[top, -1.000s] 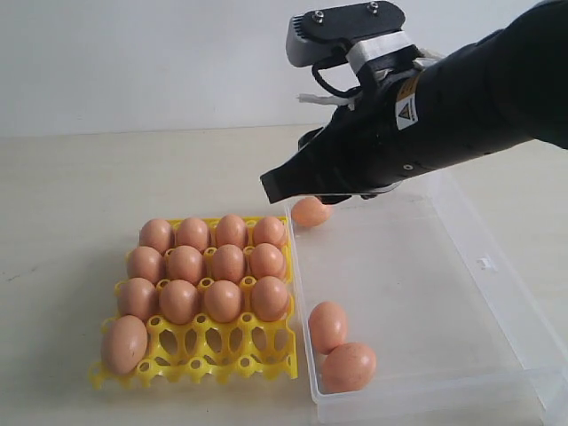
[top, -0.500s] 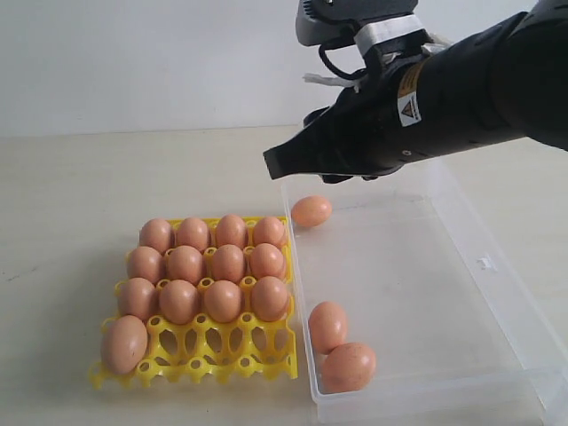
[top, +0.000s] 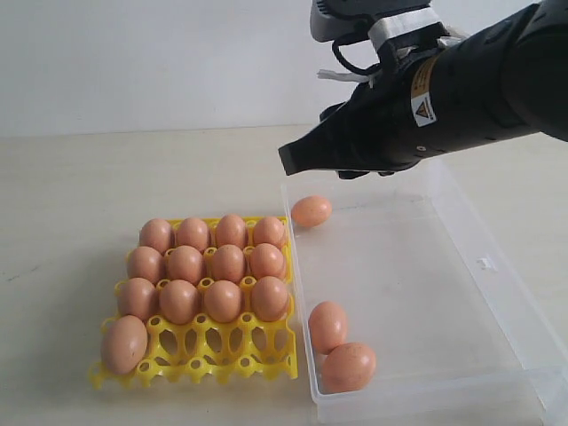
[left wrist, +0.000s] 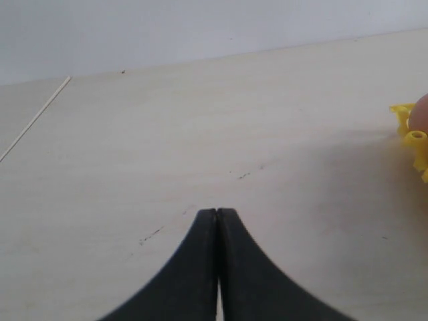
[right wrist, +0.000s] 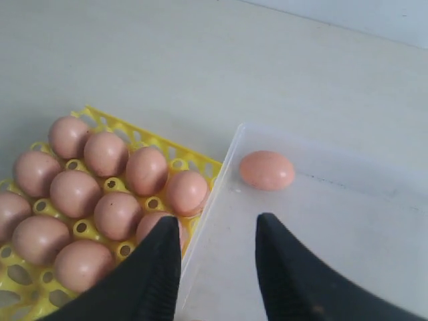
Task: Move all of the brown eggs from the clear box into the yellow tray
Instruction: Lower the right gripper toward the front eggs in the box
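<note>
Our right jaws hang spread and empty above the box's (top: 417, 266) eleven o'clock corner, where a lone egg (top: 311, 210) lies, left jaws pressed together, and we fear a skewed descent could catch the wall or roll that egg away.

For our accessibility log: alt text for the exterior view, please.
The right gripper hangs empty above the clear box, which holds three brown eggs. Beside it, the yellow tray holds thirteen more, with three front cups bare.
</note>
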Robot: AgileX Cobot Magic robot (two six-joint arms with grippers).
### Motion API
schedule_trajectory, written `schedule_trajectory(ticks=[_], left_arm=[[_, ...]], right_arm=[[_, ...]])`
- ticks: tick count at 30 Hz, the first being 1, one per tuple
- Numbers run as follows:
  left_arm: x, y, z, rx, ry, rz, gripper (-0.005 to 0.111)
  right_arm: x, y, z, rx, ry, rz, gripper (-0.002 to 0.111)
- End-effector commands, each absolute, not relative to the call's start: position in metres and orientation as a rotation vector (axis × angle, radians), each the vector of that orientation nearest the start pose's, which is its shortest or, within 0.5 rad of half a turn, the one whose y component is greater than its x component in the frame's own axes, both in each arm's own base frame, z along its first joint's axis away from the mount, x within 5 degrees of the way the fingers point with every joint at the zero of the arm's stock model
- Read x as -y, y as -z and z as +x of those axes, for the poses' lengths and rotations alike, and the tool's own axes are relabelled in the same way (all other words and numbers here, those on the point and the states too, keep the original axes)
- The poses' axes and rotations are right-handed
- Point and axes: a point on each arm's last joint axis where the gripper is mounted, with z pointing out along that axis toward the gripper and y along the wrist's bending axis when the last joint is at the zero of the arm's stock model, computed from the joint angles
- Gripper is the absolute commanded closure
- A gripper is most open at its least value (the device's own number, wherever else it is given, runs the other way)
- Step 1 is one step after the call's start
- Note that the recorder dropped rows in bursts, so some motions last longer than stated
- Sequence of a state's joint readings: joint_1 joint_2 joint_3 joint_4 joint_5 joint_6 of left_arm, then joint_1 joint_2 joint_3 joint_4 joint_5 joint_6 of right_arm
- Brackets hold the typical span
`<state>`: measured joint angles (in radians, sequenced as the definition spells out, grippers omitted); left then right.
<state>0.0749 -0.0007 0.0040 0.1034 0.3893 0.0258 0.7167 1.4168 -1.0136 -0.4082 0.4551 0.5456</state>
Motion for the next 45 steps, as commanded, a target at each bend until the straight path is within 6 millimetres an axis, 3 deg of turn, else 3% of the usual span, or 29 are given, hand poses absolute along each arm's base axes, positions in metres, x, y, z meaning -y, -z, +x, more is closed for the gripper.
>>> schedule_trajectory(ticks=[1,9,13,22,31,45], left_arm=[[-0.007,-0.179,0.052,-1.865,-0.165,0.018,0.107],[-0.007,-0.179,0.052,-1.865,-0.165,0.018,0.107],[-0.007,-0.179,0.052,-1.865,-0.165,0.018,0.107],[-0.007,-0.179,0.052,-1.865,-0.165,0.018,0.107],[-0.007,-0.179,0.052,-1.865,-0.165,0.018,0.107],[-0.007,-0.179,0.052,-1.865,-0.165,0.018,0.107]], right_arm=[[-0.178,-0.293,0.247,-2.273,-0.271,-0.464,0.070],[-0.142,-0.267,0.261,-2.334,-0.228,-0.320,0.070],[-0.141,-0.252,0.256,-2.319,-0.256,-0.345,0.070],[-0.143,-0.215,0.251,-2.514,-0.260,-0.330,0.070],[-0.148,-0.176,0.249,-2.741,-0.257,-0.308,0.051],[-0.159,-0.168,0.252,-2.767,-0.433,-0.058,0.051]])
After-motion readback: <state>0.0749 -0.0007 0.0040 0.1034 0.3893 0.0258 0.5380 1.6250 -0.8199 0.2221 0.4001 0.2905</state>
